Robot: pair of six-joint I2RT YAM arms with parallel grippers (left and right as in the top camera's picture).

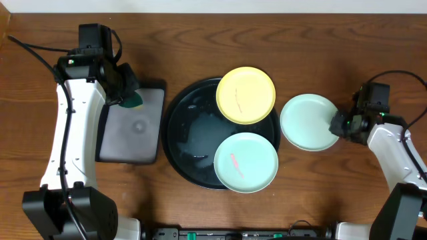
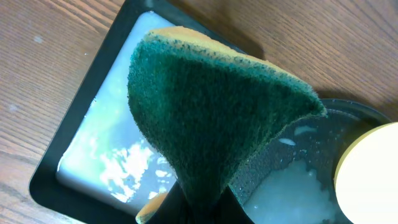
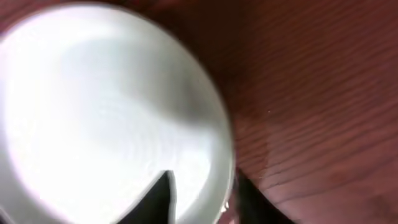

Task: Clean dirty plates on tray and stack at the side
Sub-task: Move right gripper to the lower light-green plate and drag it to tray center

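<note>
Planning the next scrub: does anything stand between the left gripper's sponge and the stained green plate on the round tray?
Nothing visible does. From the sponge in the left gripper, the way to the stained green plate crosses only the grey tray, then the rim and bare wet floor of the round tray; the yellow plate lies off that line.

- Tray (image 1: 183, 127): round, black, raised rim, wet film inside.
- Yellow plate (image 1: 245, 95): overlaps the rim at 1 o'clock.
- Smeared mint plate (image 1: 245, 162): pink mark, at 5 o'clock.
- Plain mint plate (image 1: 309, 122): on bench (image 1: 200, 33), off the rim at 3 o'clock.
</note>
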